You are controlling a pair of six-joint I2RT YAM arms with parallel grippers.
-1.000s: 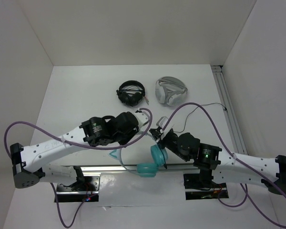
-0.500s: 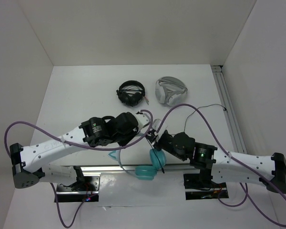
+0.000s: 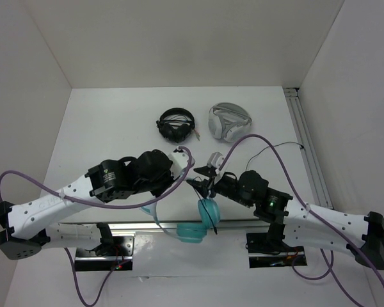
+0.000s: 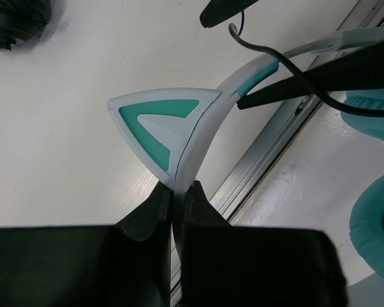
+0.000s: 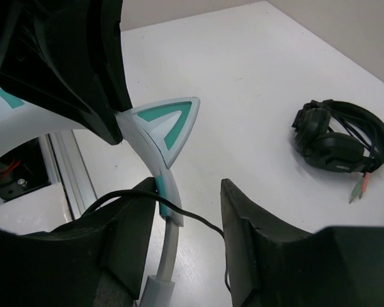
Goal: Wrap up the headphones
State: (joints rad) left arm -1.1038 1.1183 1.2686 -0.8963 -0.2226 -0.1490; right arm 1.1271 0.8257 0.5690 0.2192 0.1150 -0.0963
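The teal headphones (image 3: 207, 210) sit at the lower centre of the overhead view, between the two arms. Their ear cups (image 3: 192, 231) are over the metal rail (image 3: 134, 225) at the near edge of the table (image 3: 109, 121). The pale headband (image 4: 201, 125) curves up from them to the left. The left gripper (image 4: 175, 195) is clenched on the headband's edge just below one cat ear (image 4: 161, 120), so the headphones are carried by that arm.

The right gripper (image 5: 187, 192) is released, its jaws apart and grasping nothing. In its wrist view the headband runs lengthwise through the gap, from the same cat ear (image 5: 166, 123) at the upper left down to the bottom centre. The thin black cable (image 5: 195, 219) crosses the band almost at right angles inside the same gap. It comes in over the left-hand finger and trails off at lower right. Whether the cable touches either finger cannot be told.

The right arm is therefore the nearer one to the cable and the ear cups. A judgement: its coming move depends on closing on the cable alone, not on the band beside it.

The black headphones (image 3: 176, 125) and the grey-white headphones (image 3: 228, 121) lie well apart at the upper centre of the table
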